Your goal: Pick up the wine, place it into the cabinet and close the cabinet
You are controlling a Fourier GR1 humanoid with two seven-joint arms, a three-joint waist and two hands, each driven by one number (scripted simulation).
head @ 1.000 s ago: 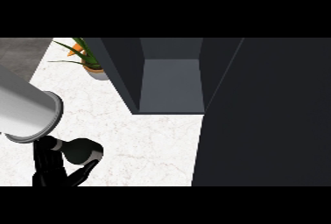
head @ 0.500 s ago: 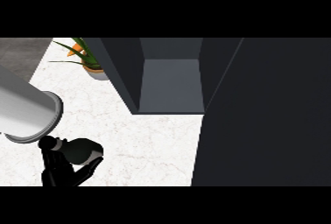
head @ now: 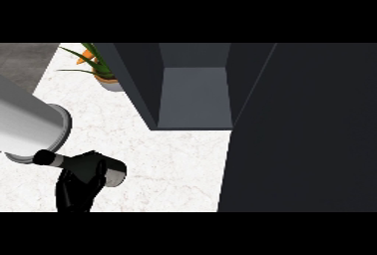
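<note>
Curling round the wine (head: 115,172), left hand (head: 77,187) over the white counter (head: 171,167), near the open dark cabinet (head: 193,99).

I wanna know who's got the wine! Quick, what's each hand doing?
Left hand: curled round what looks like the wine.
Right hand: not in view.

The left hand (head: 80,182), curled round the wine (head: 115,173), now sits slightly nearer the cabinet (head: 193,94) than before, and the bottle's grey end has edged toward it.
</note>
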